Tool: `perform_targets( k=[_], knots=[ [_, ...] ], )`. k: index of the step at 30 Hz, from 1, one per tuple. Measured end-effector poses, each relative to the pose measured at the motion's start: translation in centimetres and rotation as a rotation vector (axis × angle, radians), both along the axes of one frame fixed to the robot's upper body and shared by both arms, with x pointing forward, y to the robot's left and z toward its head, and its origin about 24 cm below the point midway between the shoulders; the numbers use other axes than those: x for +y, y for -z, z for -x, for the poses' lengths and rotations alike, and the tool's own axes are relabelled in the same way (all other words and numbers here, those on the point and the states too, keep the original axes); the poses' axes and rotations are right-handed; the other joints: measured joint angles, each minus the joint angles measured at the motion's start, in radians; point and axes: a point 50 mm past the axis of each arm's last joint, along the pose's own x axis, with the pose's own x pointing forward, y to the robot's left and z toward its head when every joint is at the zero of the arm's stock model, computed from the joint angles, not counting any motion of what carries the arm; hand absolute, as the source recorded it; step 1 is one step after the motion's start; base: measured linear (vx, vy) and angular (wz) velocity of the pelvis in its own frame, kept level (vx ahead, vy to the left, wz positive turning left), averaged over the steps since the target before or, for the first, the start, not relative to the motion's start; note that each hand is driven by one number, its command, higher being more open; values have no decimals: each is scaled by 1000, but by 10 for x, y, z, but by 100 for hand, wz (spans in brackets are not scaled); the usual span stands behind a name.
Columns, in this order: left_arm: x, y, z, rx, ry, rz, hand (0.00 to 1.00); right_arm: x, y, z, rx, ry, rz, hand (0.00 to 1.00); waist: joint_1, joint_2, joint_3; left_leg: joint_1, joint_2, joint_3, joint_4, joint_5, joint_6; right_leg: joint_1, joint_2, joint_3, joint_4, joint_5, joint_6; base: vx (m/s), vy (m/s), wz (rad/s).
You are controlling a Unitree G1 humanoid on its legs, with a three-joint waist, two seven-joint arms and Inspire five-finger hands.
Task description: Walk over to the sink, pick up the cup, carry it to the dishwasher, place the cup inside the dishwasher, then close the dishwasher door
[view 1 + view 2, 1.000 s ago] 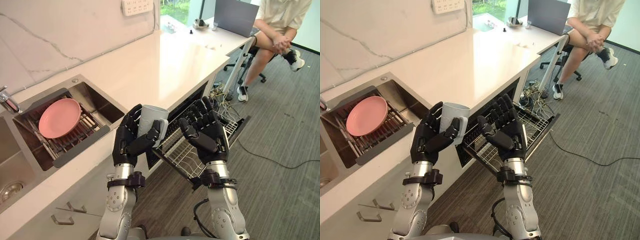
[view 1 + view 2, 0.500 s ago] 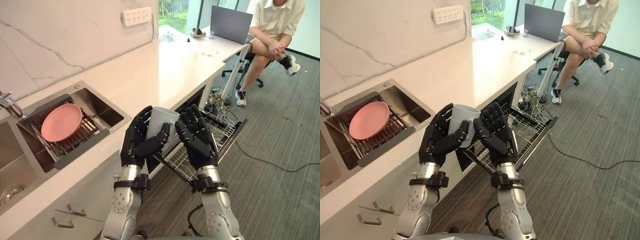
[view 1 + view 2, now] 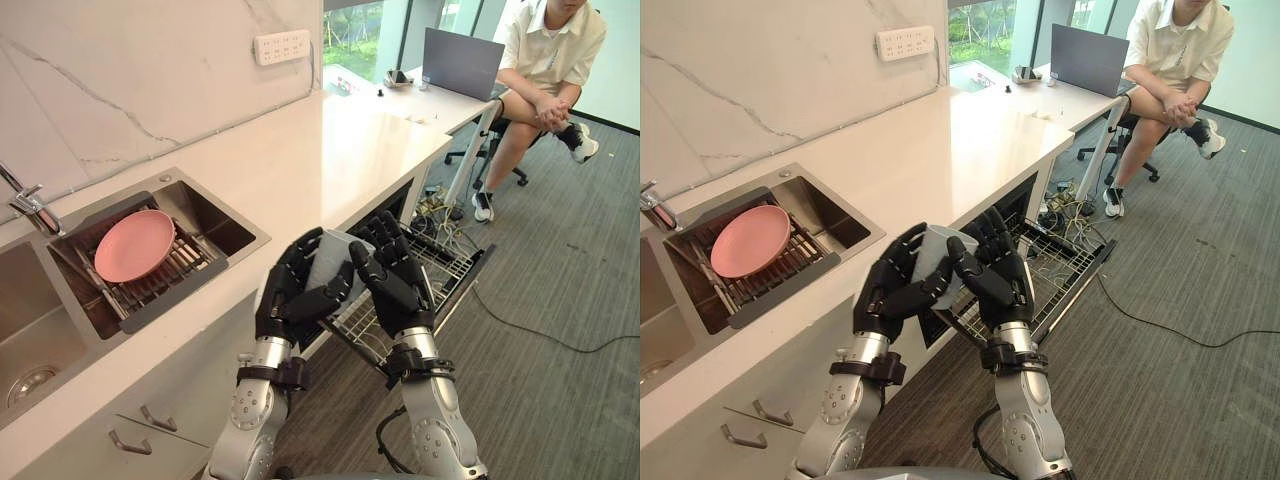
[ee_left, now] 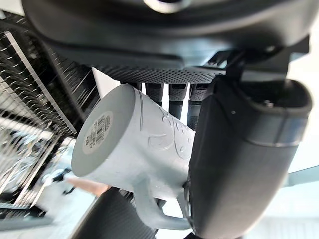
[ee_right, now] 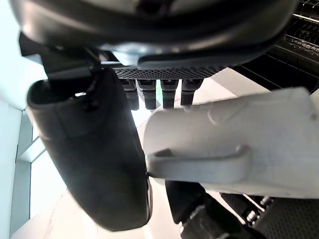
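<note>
1. Pale grey handled cup (image 3: 335, 258) sits between both hands, above the pulled-out wire dishwasher rack (image 3: 452, 266).
2. Left hand (image 3: 296, 292) wraps its wall; right hand (image 3: 397, 282) is still open beside the opposite side.
3. Probably light, rigid, smooth and breakable, so hold it by the body or handle.

In the counter (image 3: 320, 150) at the left, the sink (image 3: 218, 212), with a plate (image 3: 134, 245) on a drying rack (image 3: 168, 274) inside it. Below the counter's front edge, further right, the pulled-out dishwasher rack (image 3: 452, 262); above its left part the cup (image 3: 333, 261), held by the left hand (image 3: 288, 300), with the open right hand (image 3: 400, 290) beside it. Far behind at the right, a laptop (image 3: 462, 62) on a desk (image 3: 432, 102), a seated person (image 3: 545, 60) beside it.
</note>
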Motion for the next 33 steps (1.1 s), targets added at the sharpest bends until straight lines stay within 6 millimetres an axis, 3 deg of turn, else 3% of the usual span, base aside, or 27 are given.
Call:
perform_targets(
  k=[18,19,32,33],
  knots=[
    [10,-3,-9,-78,42,-290,30,-14,15,-10,84,-120,108,90,1,-2,-21,-6,-7,-1,0,13,-1,-8,-1,-4,1,4,-2,-2,1,0],
    [11,-5,-11,-94,49,-320,30,-15,15,-11,86,-126,120,30,1,-3,-21,-6,-7,-2,0,14,-1,-10,-1,-5,1,4,-3,-33,-1,0],
    [8,-15,-14,-183,114,-462,30,-26,19,-12,96,-107,157,30,-3,-21,-33,-7,-7,-3,0,15,-1,-11,-1,-7,-5,5,-7,0,0,0],
    [8,-16,-15,-190,114,-473,90,-26,19,-12,98,-106,145,30,-4,-21,-33,-7,-7,-3,0,15,-1,-11,-1,-8,-5,5,-7,0,0,0]
  ],
)
